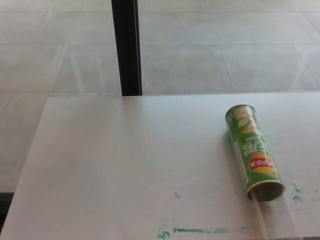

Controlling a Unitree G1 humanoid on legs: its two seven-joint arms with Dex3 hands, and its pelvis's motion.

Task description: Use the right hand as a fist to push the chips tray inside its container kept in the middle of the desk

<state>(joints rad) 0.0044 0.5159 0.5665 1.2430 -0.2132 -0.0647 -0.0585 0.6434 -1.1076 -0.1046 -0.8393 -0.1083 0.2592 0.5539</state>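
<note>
Head view, looking down on your pale worktop point(125, 165): a green chips container point(253, 151) lies on its side toward the right of the surface, its closed end pointing away from you and its open mouth facing the near edge; a clear chips tray point(276, 217) sticks out of that mouth toward you and runs off the bottom of the frame, so its near end is cut off; the tray is so transparent that you can barely make out its edges, and it seems to rest flat on the worktop; green paint smears point(197, 230) mark the surface near the front edge, left of the tray; a black post point(126, 47) stands beyond the far edge against a tiled floor point(225, 45); neither of your hands appears in the frame, so you cannot tell whether their fingers are apart or curled.
</note>
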